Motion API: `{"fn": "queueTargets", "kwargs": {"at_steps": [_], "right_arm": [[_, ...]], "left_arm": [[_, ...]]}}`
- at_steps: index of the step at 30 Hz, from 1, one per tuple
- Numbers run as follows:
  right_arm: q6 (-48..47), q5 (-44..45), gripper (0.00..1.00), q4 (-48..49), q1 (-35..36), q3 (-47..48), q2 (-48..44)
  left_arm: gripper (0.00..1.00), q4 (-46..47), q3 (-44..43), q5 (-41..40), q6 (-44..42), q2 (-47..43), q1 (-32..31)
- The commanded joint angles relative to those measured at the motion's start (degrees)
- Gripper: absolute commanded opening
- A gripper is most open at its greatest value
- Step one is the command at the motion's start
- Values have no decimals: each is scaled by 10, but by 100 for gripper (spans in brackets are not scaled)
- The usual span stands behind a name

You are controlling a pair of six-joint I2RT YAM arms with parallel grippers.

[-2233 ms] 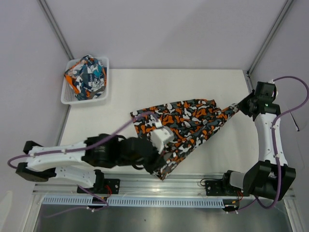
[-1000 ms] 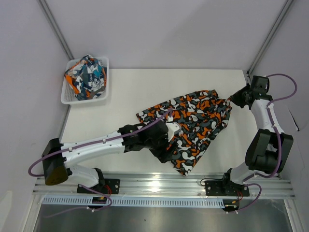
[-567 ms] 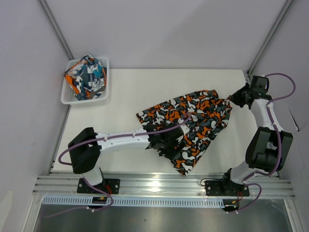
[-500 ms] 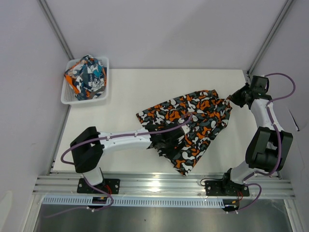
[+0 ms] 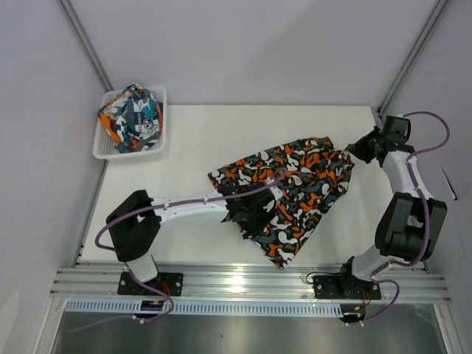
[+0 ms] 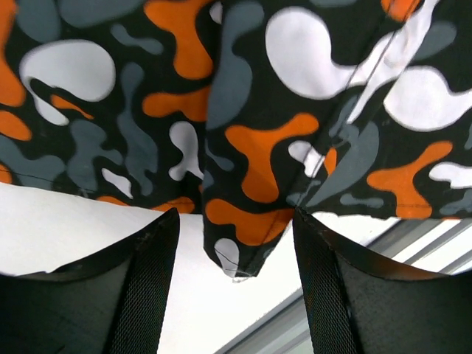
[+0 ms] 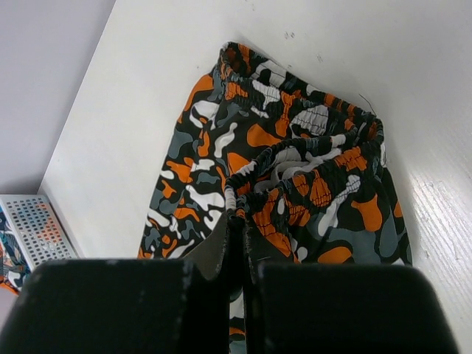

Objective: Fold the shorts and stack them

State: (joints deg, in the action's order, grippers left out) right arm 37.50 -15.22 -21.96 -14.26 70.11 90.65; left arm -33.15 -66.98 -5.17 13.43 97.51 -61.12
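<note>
The camouflage shorts (image 5: 306,181) lie spread on the white table, waistband toward the right. My right gripper (image 5: 354,153) is shut on the elastic waistband (image 7: 237,210) at their right corner. My left gripper (image 5: 245,219) reaches low over the near left hem. In the left wrist view a hem corner (image 6: 236,254) hangs between my two fingers (image 6: 151,287) without touching either, so the left gripper (image 6: 236,217) is open. The teal-blue printed shorts (image 5: 133,118) sit bunched in the basket at the back left.
The white mesh basket (image 5: 103,151) stands at the table's far left corner, and its edge shows in the right wrist view (image 7: 37,228). The metal rail (image 5: 243,276) runs along the table's near edge, just below the hem.
The right arm has lowered its corner of the camouflage shorts and laid them flatter. The left arm has stretched out low to the near hem, and its jaws have opened.
</note>
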Motion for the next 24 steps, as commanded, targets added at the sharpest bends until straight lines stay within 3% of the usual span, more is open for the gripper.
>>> {"fn": "queueTargets", "kwargs": {"at_steps": [1, 6, 12, 16, 24], "right_arm": [[-2, -11, 0, 16, -3, -3, 4], [-3, -11, 0, 16, -3, -3, 6], [-2, -14, 0, 17, -3, -5, 7], [-2, -16, 0, 17, -3, -8, 6], [-3, -13, 0, 16, -4, -7, 4]], "left_arm": [[66, 21, 23, 35, -8, -22, -3], [68, 46, 49, 78, -7, -51, -3], [68, 42, 54, 68, -5, -54, -8], [60, 42, 50, 56, -5, -37, -8], [58, 38, 49, 45, -10, -20, -9]]}}
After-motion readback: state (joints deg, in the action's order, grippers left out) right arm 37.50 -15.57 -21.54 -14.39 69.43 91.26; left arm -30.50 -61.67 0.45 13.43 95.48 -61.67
